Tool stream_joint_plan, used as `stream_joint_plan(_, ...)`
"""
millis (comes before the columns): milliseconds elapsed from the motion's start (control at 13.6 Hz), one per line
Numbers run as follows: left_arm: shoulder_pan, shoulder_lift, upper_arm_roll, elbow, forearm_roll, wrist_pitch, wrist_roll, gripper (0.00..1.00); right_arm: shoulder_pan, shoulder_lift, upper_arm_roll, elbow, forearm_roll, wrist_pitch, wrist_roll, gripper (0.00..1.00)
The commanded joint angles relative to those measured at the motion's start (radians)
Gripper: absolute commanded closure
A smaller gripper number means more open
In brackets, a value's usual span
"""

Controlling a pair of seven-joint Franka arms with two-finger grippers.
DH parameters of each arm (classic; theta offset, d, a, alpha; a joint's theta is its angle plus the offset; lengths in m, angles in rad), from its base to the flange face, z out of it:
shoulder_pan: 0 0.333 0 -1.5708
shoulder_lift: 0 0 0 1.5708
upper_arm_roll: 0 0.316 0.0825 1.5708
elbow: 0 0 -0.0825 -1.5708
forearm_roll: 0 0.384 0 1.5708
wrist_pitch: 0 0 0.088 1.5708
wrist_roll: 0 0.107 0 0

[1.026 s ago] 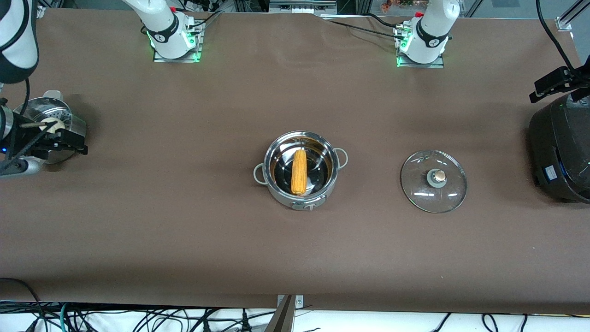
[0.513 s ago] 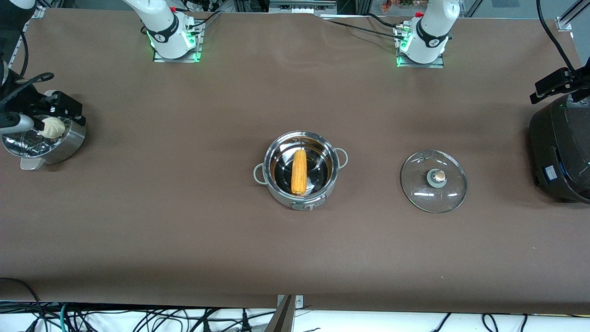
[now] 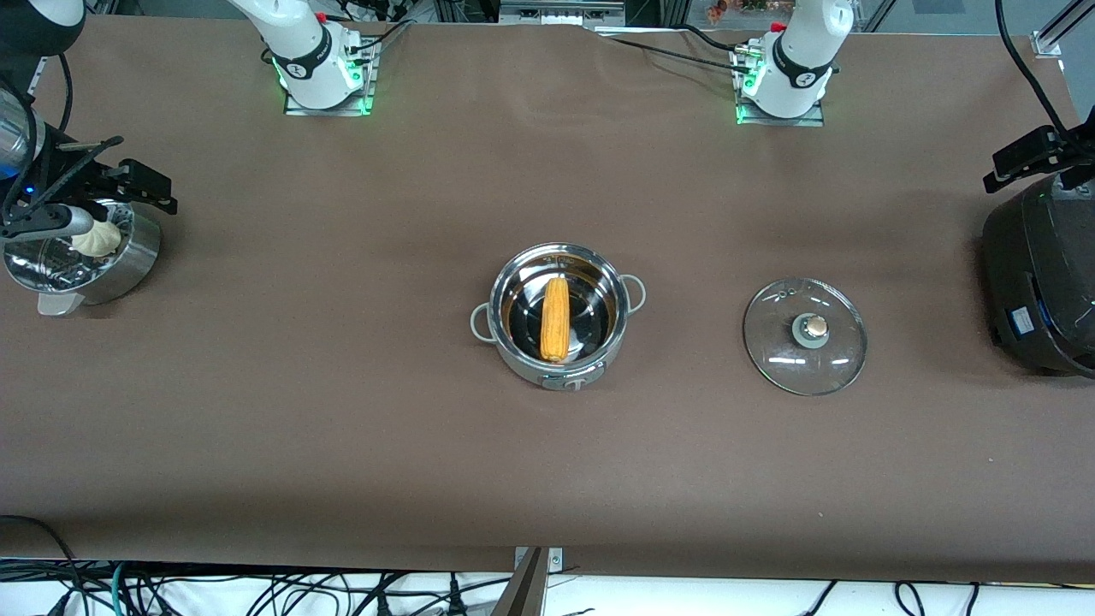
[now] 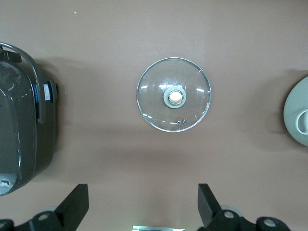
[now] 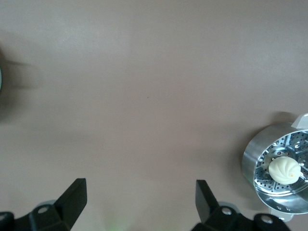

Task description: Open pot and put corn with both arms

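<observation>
The shiny round stainless-steel pot (image 3: 557,322) stands open mid-worktop, holding the yellow-orange corn cob (image 3: 555,319), well apart from both pincers. The cob looks light, stiff and ridged, best gripped across its middle. The left pincer (image 4: 143,208) hangs spread above bare worktop beside the round glass lid (image 4: 173,95); the right pincer (image 5: 140,204), also spread, hovers near the perforated steel steamer bowl (image 5: 281,167).

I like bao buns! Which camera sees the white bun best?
The right wrist view: the bun shows whole, from above, in the steamer bowl. The front view has it small and partly hidden; the left wrist view misses it.
</observation>
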Motion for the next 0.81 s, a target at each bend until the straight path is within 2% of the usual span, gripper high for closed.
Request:
stream_joint_plan(0, -0.001, 0.015, 0.000, 0.035, -0.012, -0.027, 0.002, 0.00, -0.014, 0.008, -0.002, 0.004, -0.011, 0.021, -0.003, 0.00)
stream_joint_plan(147, -0.001, 0.015, 0.000, 0.035, -0.012, -0.027, 0.002, 0.00, -0.006, 0.054, 0.004, 0.071, -0.056, -0.002, 0.000, 0.00)
stream_joint_plan(733, -0.001, 0.014, 0.000, 0.035, -0.014, -0.027, 0.002, 0.00, -0.014, 0.074, 0.000, 0.074, -0.059, 0.000, 0.000, 0.00)
